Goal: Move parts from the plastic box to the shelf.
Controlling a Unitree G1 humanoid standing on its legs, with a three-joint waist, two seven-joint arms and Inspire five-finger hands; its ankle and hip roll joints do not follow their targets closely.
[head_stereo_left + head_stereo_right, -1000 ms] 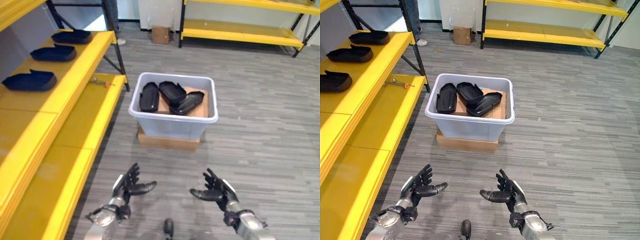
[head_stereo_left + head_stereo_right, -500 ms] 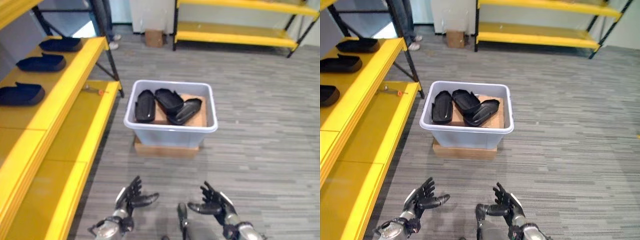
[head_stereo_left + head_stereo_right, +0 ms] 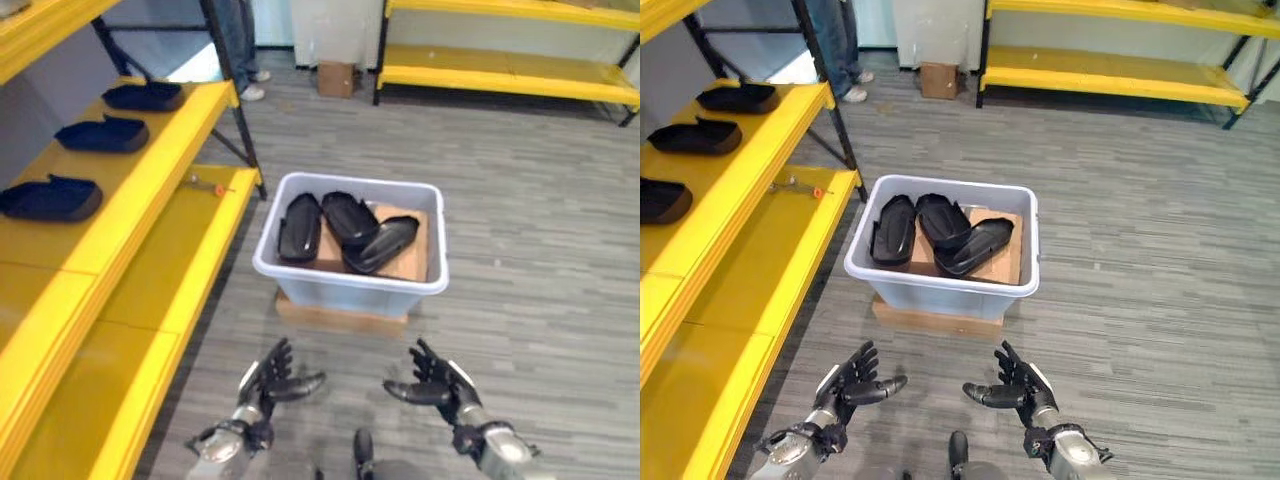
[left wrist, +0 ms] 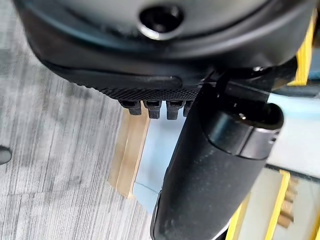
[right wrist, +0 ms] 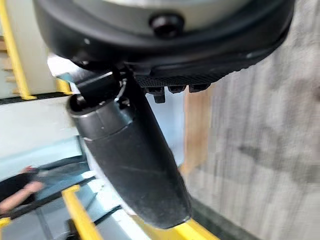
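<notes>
A pale grey plastic box (image 3: 349,283) sits on the grey plank floor (image 3: 540,250), resting on a low slab of wood (image 3: 340,311) that pokes out beneath its front edge. Inside the box, three black moulded parts lie on a sheet of brown cardboard (image 3: 408,255). The left part (image 3: 299,227) lies lengthwise along the box's left wall. The middle part (image 3: 348,216) is just beside it and angled, and the right part (image 3: 381,243) lies tilted against the middle one.

To the robot's left stands a yellow shelf (image 3: 160,170) with stepped tiers. Three more dark parts rest on its upper tier in a row, well apart from one another: a near one (image 3: 50,197), a middle one (image 3: 102,134) and a far one (image 3: 144,96). On the lower tier, near its far end, lies a small tool with an orange tip (image 3: 210,184).

Both hands hover well above the floor, in front of the box and apart from it. The left hand (image 3: 268,378) has its fingers spread and relaxed, thumb pointing inward, holding nothing. The right hand (image 3: 432,382) mirrors it, fingers loosely extended and empty.

Further back, a small cardboard carton (image 3: 336,78) sits on the floor by another yellow rack (image 3: 500,70). A person's legs (image 3: 238,45) stand beside the shelf's dark upright.
</notes>
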